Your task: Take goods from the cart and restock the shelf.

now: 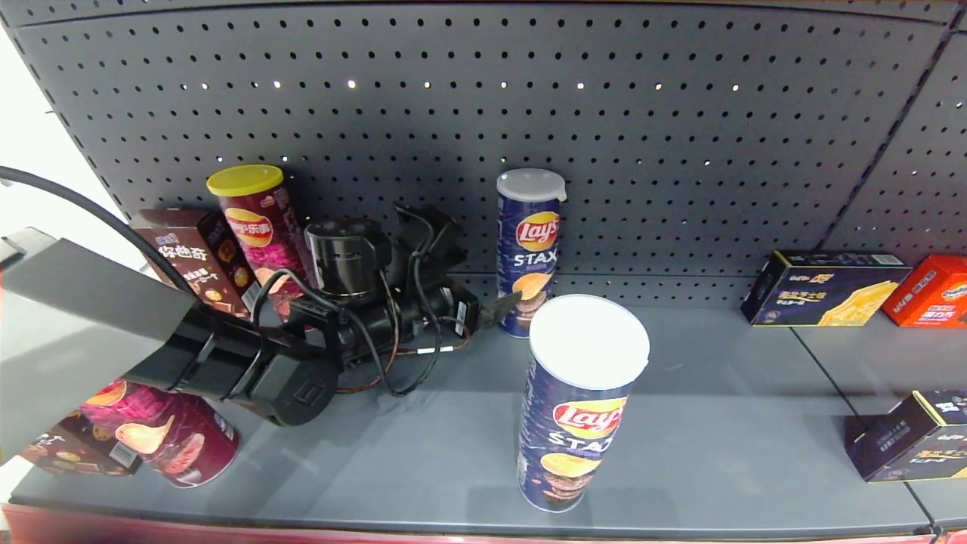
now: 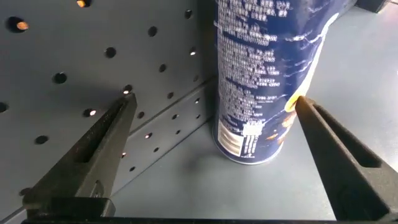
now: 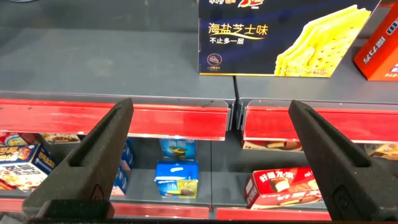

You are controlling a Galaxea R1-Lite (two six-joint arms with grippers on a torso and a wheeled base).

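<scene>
Nearest in the head view stands the front blue can (image 1: 580, 408), upright with a white lid, close to the front edge of the grey shelf (image 1: 725, 431). Behind it, against the pegboard (image 1: 604, 98), the rear blue can (image 1: 529, 249) also stands upright. The left end effector (image 1: 505, 306) sits low beside that rear can, on its left. Further left at the back stand a maroon can (image 1: 257, 223) with a yellow lid and a brown box (image 1: 193, 257) just beside it. At the front left corner a second maroon can (image 1: 174, 438) stands upright. On the right, a dark blue cracker box (image 1: 823, 291) and an orange box (image 1: 929, 291) sit at the back, and another dark box (image 1: 906, 438) sits nearer the front.

From the left wrist, the end effector's fingers (image 2: 93, 155) are spread wide apart, with the rear blue can's base between them on the shelf. One fingertip overlaps the can's edge; whether it touches I cannot tell.

From the right wrist, the right end effector (image 3: 211, 109) is likewise spread apart and holds nothing. It faces the shelf's red front rail (image 3: 174, 118), with the cracker box and orange box above the rail. On a lower shelf lie a blue pack (image 3: 177, 177) and a red box (image 3: 286, 186).
</scene>
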